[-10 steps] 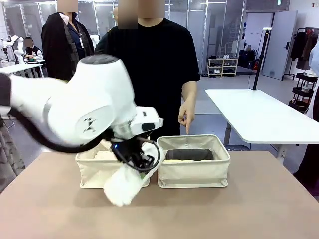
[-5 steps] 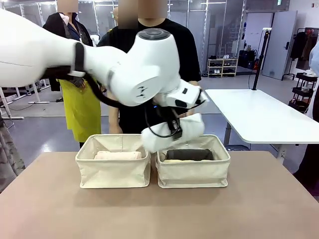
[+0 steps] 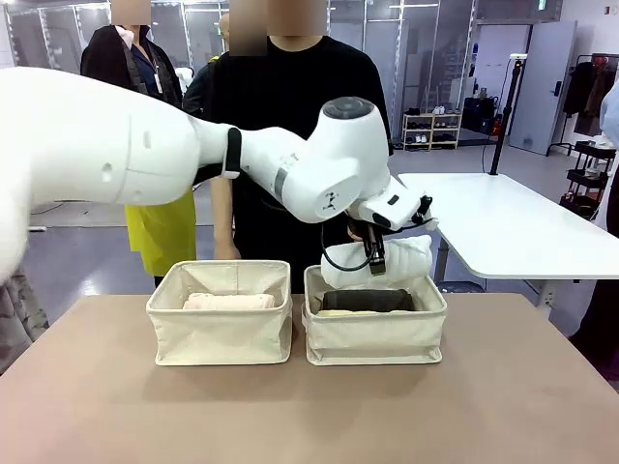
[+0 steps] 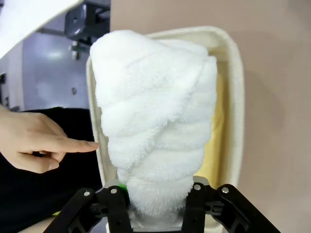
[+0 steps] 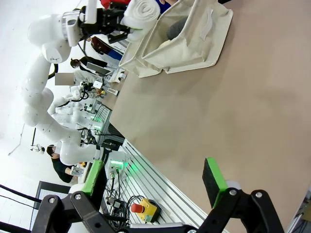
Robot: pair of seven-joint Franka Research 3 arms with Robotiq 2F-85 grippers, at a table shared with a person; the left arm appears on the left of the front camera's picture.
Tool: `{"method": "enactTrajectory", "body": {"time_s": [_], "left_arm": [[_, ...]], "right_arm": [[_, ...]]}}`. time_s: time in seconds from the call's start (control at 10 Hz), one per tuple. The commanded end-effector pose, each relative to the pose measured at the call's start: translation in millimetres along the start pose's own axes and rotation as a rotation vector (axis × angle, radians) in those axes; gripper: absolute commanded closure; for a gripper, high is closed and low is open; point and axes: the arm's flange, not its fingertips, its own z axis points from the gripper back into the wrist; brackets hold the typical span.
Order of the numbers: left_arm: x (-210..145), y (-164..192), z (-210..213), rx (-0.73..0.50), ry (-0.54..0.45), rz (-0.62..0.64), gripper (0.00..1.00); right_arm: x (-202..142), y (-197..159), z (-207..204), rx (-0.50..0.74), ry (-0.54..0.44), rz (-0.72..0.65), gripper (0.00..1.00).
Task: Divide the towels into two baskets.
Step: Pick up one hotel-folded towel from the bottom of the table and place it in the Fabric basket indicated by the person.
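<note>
Hanging over the right-hand basket (image 3: pixel 375 340), the left gripper (image 4: pixel 158 201) has its fingers clamped around the middle of the white towel (image 3: pixel 382 261), which is held above the dark grey towel (image 3: pixel 368 301) already lying inside. A pale yellow towel (image 4: pixel 214 160) seems to sit beneath, though little of it shows, and the pink towel (image 3: pixel 229 302) rests in the left basket (image 3: pixel 218 338). By my reading only this drop remains, while the right gripper (image 5: pixel 150 187) waits with fingers apart, empty, well off from the baskets.

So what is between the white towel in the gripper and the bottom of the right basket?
In the front view, a dark grey towel on a pale yellow one.
</note>
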Motion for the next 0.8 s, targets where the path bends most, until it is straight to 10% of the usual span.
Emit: {"method": "enactTrajectory", "body": {"time_s": [0.0, 0.4, 0.5, 0.7], "left_arm": [[7, -2, -10, 0.091, 0.056, 0.035, 0.6], [0, -14, -28, 0.104, 0.07, 0.051, 0.42], [-1, -15, -30, 0.11, 0.075, 0.05, 0.07], [-2, -17, -31, 0.103, 0.077, 0.047, 0.0]], "right_arm": [[-2, 3, 1, 0.007, -0.01, 0.01, 0.0], [-2, 3, 1, 0.007, -0.01, 0.01, 0.0], [-2, 3, 1, 0.007, -0.01, 0.01, 0.0], [-2, 3, 1, 0.007, -0.01, 0.01, 0.0]]}}
